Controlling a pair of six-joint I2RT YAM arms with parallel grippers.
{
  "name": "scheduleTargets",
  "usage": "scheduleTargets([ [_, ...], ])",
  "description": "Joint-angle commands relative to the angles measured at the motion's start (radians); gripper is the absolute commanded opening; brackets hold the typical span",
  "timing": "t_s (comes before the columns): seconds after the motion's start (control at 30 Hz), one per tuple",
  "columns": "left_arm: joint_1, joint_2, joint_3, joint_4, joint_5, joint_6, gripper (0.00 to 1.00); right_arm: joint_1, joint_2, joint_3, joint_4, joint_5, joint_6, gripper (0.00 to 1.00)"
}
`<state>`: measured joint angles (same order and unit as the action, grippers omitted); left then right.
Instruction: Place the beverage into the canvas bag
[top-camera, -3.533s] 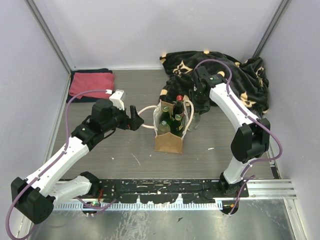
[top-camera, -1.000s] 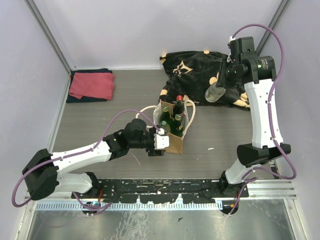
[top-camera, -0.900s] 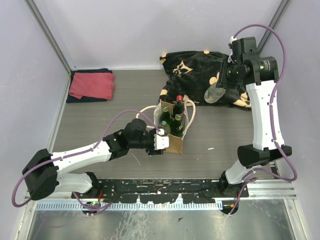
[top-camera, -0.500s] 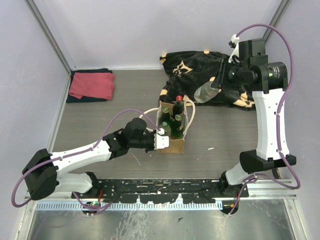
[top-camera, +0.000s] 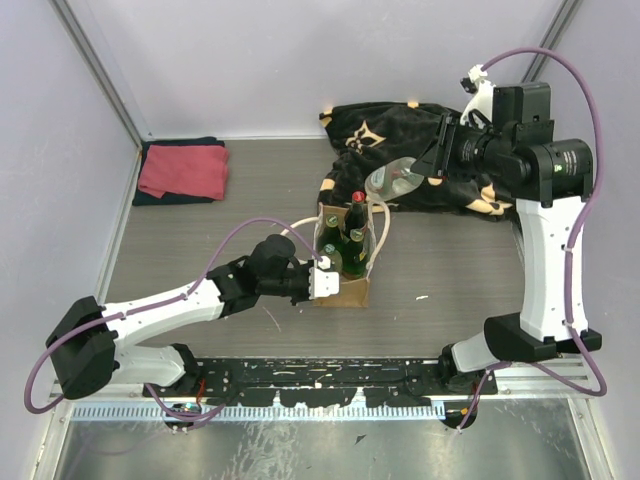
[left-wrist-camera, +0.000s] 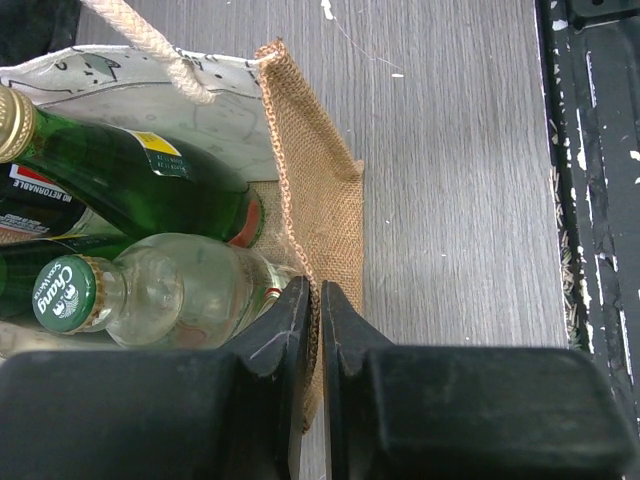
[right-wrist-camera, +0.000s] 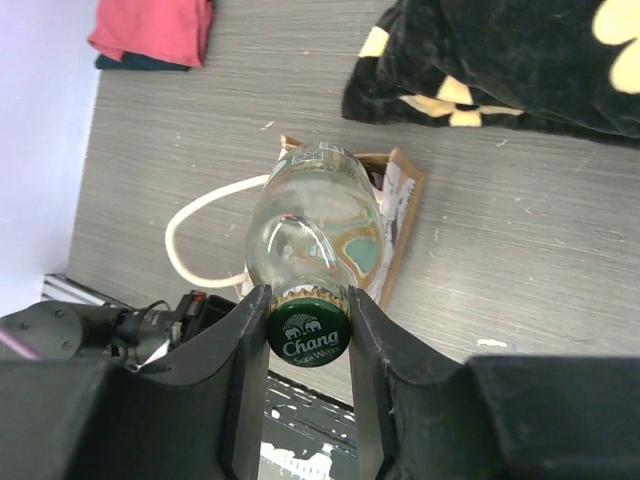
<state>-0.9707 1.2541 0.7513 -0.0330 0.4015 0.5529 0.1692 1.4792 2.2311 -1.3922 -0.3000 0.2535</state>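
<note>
Firmly, the right gripper clenches the neck of the clear glass beverage bottle; its green cap reads "Chang". The body points away from the jaws, in the air at 1 o'clock from the tan-brown canvas bag. The left gripper pinches the bag's wall at 8 o'clock. Inside the bag, a second green cap also reads "Chang".

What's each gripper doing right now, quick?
Left gripper: closed, pinching the canvas bag by its wall.
Right gripper: closed on the neck of the clear bottle.
</note>
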Motion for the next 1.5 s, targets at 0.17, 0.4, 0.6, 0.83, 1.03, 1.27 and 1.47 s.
scheduleTargets([
  [0.17,-0.016,0.038,0.041,-0.054,0.066,-0.016,0.16,0.029,-0.127,-0.096,0.238,-0.140,0.047,0.01],
  [0.4,-0.017,0.051,0.057,-0.067,0.065,-0.012,0.16,0.211,-0.078,-0.109,0.216,-0.010,0.044,0.01],
  [0.6,-0.016,0.050,0.065,-0.082,0.060,-0.010,0.16,0.339,-0.007,-0.074,0.144,0.080,0.027,0.01],
  [0.83,-0.016,0.052,0.068,-0.085,0.065,-0.010,0.14,0.405,-0.028,-0.192,0.131,0.151,0.022,0.01],
  [1.03,-0.016,0.057,0.082,-0.092,0.064,-0.012,0.13,0.437,-0.041,-0.277,0.154,0.182,0.026,0.01],
  [1.27,-0.016,0.061,0.114,-0.112,0.063,-0.022,0.08,0.451,-0.060,-0.380,0.184,0.208,0.029,0.01],
  [1.47,-0.016,0.066,0.126,-0.120,0.063,-0.023,0.07,0.458,-0.086,-0.393,0.173,0.217,0.039,0.01],
])
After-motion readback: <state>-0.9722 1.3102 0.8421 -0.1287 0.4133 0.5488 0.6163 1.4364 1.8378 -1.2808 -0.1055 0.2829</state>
